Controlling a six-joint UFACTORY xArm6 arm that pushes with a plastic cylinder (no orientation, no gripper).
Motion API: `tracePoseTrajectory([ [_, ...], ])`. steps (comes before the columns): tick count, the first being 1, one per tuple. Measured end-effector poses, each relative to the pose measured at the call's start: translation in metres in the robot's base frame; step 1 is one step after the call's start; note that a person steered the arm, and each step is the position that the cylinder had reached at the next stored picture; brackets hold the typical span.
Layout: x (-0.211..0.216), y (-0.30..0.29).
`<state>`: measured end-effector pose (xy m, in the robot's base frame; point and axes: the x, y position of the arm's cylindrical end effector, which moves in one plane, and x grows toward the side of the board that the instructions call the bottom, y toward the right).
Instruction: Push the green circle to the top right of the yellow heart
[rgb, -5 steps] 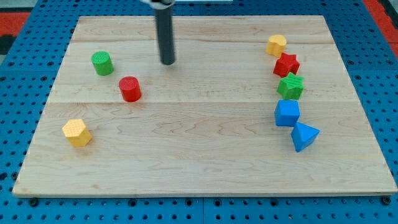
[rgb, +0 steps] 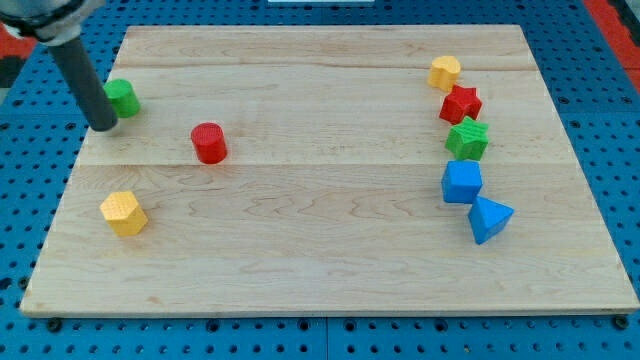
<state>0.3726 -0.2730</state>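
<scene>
The green circle (rgb: 124, 97) sits near the board's left edge, towards the view's top. My tip (rgb: 103, 126) rests just left of and slightly below it, against its left side, and the rod hides part of that side. The yellow heart (rgb: 446, 72) lies far off at the view's top right, at the head of a column of blocks.
A red cylinder (rgb: 209, 142) stands right of and below the green circle. A yellow hexagon (rgb: 123, 212) lies at the lower left. Below the heart are a red star (rgb: 460, 103), a green star (rgb: 467, 138), a blue cube (rgb: 461, 182) and a blue triangle (rgb: 489, 218).
My tip has swung from the board's top middle to the far left. The green circle has shifted left, towards the board's edge. The other blocks have not moved.
</scene>
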Motion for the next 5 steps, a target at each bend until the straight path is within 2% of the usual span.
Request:
tracePoseTrajectory([
  [1,-0.042,0.027],
  [2,-0.068,0.029],
  [3,-0.072,-0.002],
  [4,-0.104,0.027],
  [5,-0.11,0.131],
])
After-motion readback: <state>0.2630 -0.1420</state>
